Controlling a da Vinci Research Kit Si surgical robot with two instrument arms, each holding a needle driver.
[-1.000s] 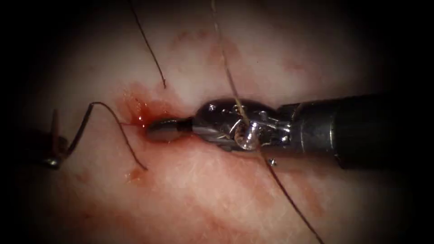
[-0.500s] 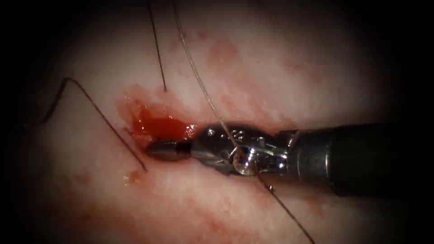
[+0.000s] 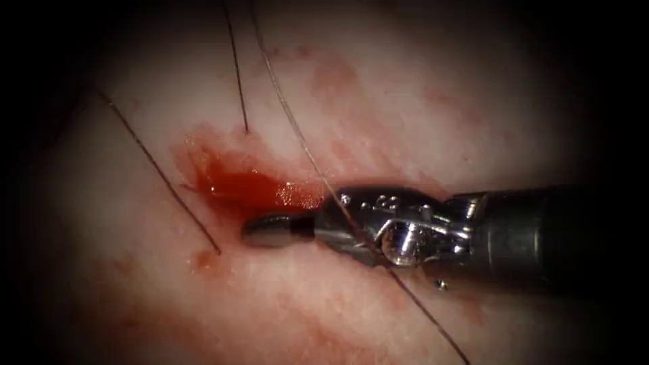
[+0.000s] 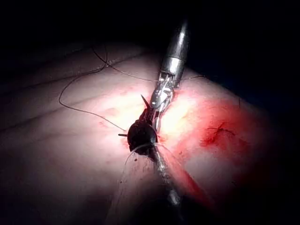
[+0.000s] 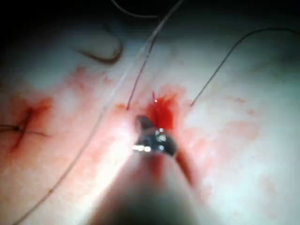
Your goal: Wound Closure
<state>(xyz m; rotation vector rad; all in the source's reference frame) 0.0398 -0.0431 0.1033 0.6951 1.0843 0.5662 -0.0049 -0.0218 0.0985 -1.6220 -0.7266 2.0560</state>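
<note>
In the endoscope view my right tool [image 3: 270, 230] comes in from the right, shut, with nothing visible between its jaws. Its tip presses on the tissue [image 3: 311, 311] just below a pool of red fluid [image 3: 250, 184] at the cut. A dark thread [image 3: 159, 172] runs taut from left of the cut towards the upper left. A pale strand [image 3: 297, 138] crosses over the right tool's wrist. In the left wrist view my left tool [image 4: 141, 133] is a dark tip with thread running from it. The right wrist view has the right tool [image 5: 143, 123] at the red fluid [image 5: 161, 110].
A short thread end [image 3: 238, 81] stands up just above the cut. An earlier stitch [image 5: 21, 129] lies on a red patch beside the working site, also seen as the stitch [image 4: 220, 131]. A dark curved shape [image 5: 101, 57] lies on the tissue; I cannot tell whether it is the needle.
The left tool, holding thread at the left, has left the endoscope view, and that slack strand is now straight. The right tool shifted down and right. The red pool has grown.
</note>
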